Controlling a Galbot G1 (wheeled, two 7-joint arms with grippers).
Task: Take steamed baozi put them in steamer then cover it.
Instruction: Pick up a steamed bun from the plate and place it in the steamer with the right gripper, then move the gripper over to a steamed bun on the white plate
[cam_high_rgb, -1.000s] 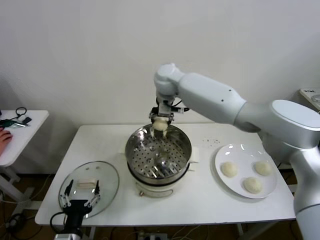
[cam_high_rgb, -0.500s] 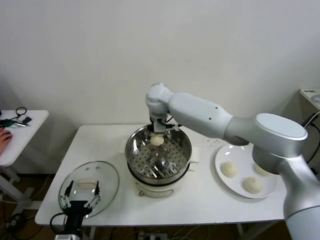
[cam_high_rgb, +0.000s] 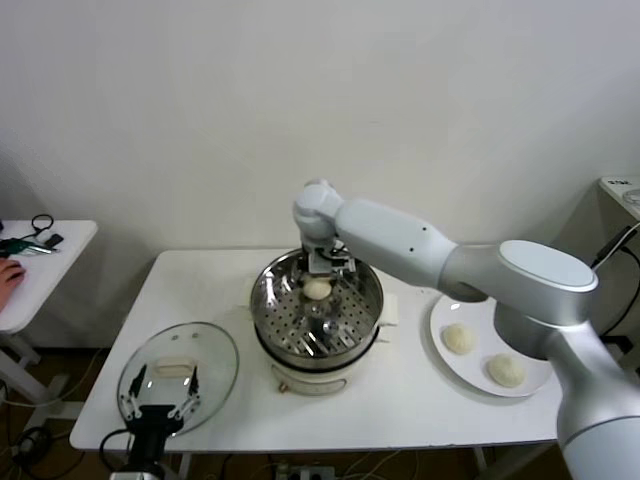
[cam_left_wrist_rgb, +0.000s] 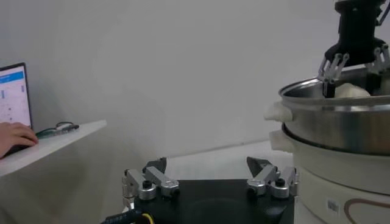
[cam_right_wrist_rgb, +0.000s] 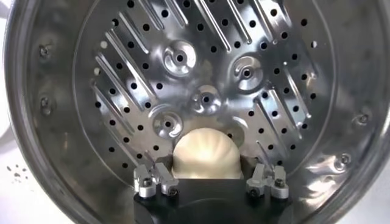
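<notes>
Baozi (cam_high_rgb: 317, 289) number one lies on the perforated tray inside the steamer (cam_high_rgb: 272, 320), toward its back wall, and the right end effector (cam_high_rgb: 320, 272) hangs directly over it. In the right wrist view the bun (cam_right_wrist_rgb: 206, 154) sits between the spread fingers (cam_right_wrist_rgb: 153, 180), which stand wide on either side without pressing it, so the grip is released. The right arm reaches from the robot's right side across the counter (cam_high_rgb: 420, 400), elbow raised, forearm stretched toward the steamer and wrist bent downward into the pot. From the left wrist view the same end effector (cam_left_wrist_rgb: 356, 67) shows at the steamer's rim (cam_left_wrist_rgb: 329, 97), its lower part hidden behind the steel wall.

Two more baozi (cam_high_rgb: 459, 339) are visible on the white plate (cam_high_rgb: 455, 375) at the right; the arm covers part of that plate, so anything else on it cannot be made out.

The left end effector (cam_high_rgb: 158, 398) waits raised at the counter's front left corner, jaws wide, well above the near edge of the glass cover (cam_high_rgb: 215, 365), which lies flat on the counter.
</notes>
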